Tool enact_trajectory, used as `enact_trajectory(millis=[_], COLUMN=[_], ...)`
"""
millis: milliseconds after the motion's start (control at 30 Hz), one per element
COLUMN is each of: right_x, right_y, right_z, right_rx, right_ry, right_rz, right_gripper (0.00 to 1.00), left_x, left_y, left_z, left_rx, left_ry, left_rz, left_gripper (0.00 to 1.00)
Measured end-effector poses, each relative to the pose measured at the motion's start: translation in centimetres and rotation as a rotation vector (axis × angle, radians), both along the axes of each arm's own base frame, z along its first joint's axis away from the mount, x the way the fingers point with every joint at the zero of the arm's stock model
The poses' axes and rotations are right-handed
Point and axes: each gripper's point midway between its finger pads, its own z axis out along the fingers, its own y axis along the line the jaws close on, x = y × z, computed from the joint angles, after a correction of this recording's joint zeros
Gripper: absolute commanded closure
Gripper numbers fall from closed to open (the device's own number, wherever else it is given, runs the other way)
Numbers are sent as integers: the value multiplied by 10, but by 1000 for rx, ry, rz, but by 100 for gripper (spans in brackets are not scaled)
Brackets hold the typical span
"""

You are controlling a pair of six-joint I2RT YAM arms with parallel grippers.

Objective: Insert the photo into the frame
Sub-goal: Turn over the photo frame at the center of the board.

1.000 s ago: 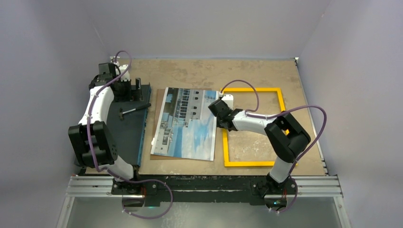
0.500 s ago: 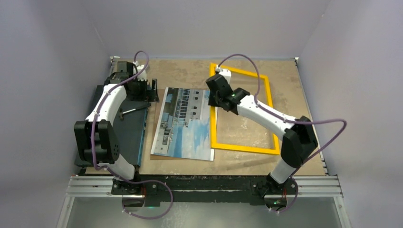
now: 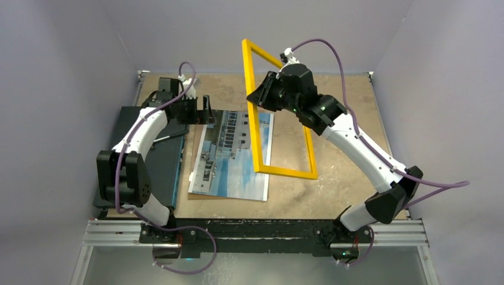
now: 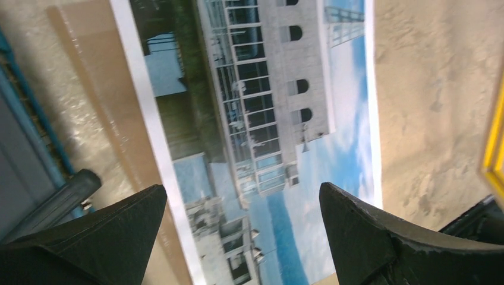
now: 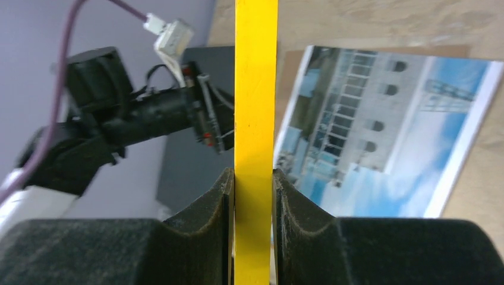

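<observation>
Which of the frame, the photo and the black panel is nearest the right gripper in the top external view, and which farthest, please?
1. The frame: clamped in the right gripper, held tilted up.
2. The photo: lying flat, just left of and nearer the bases than the gripper.
3. The black panel: far left side, beyond the photo.

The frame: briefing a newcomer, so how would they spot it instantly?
Look at the middle of the brown table, right of the flat-lying photo. The frame is the thin rectangle the right tool grips by one rail, tilted up. Only it is bright yellow with a see-through middle; the photo and black panel are solid sheets.
</observation>
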Motion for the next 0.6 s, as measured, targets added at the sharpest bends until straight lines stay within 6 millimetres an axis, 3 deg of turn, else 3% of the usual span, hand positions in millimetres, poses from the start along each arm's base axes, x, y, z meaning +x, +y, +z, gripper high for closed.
enact_trajectory(millis=[167,400,600], right_x=[-11,-20,-29], right_y=[16,39,43], right_z=[25,75,109], right_rx=[140,388,570], right_ry=[39,35,25], right_rz=[72,150,180], right_gripper=[100,100,100], left_x=[-2,-10,-7], left_y=[-23,-86,-124], left_z=[-1,1,27], left_rx=[-104,-260,-376], left_ry=[-9,-27,-89], left_rz=[-11,-83,-125], left_gripper=[0,0,0])
